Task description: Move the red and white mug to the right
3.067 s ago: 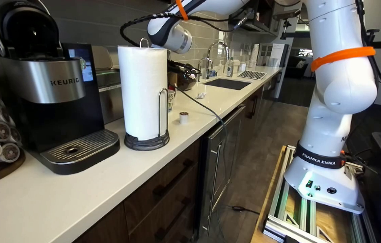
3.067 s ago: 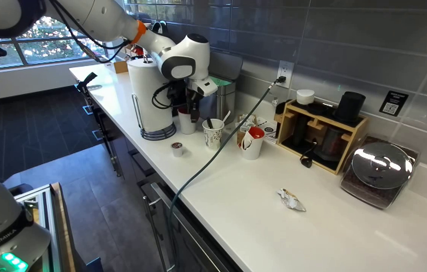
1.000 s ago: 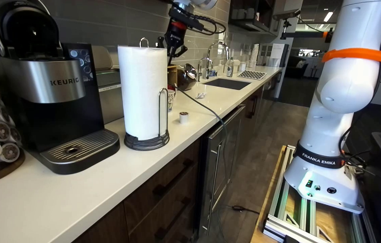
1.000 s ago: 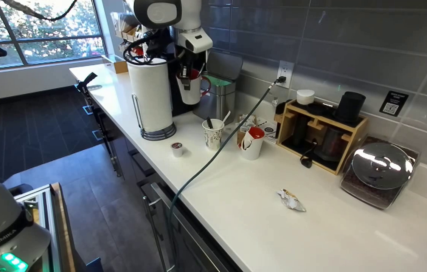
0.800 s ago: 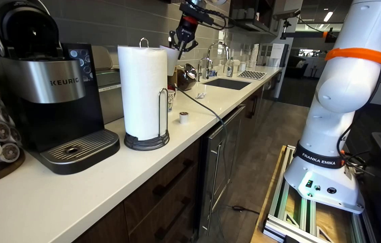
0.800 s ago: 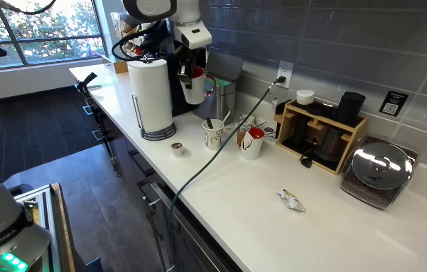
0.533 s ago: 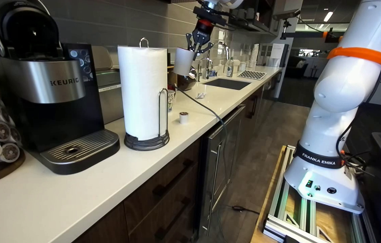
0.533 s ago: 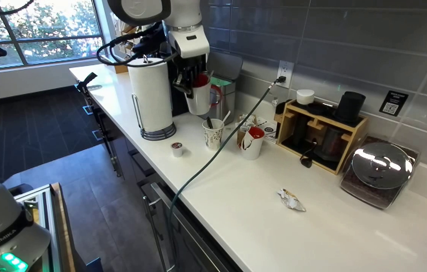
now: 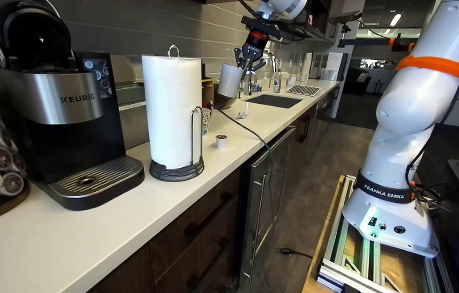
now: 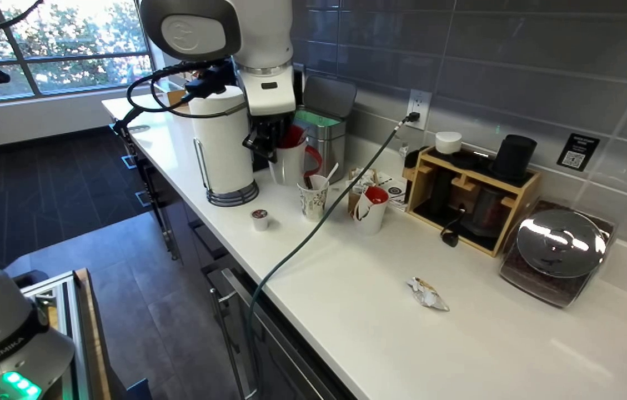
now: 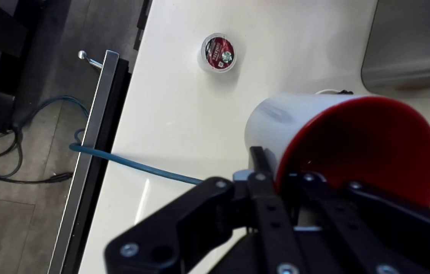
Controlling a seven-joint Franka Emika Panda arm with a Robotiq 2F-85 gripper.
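Jaws clamped on the red and white mug (image 9: 230, 80) by its rim — one finger (image 11: 259, 161) outside, one within — probably to leave its underside free for setting down. Mug leans, up off the desk (image 10: 341, 289); in an exterior view it shows between the paper-towel roll (image 10: 223, 147) and a patterned cup (image 10: 313, 203). Held raised, I judge, so it can pass over the cup and the cable (image 11: 135, 164) crossing the desk.

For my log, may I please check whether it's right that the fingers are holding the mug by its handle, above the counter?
Not by the handle: the wrist view shows the fingers pinching the mug by its rim, above the counter.
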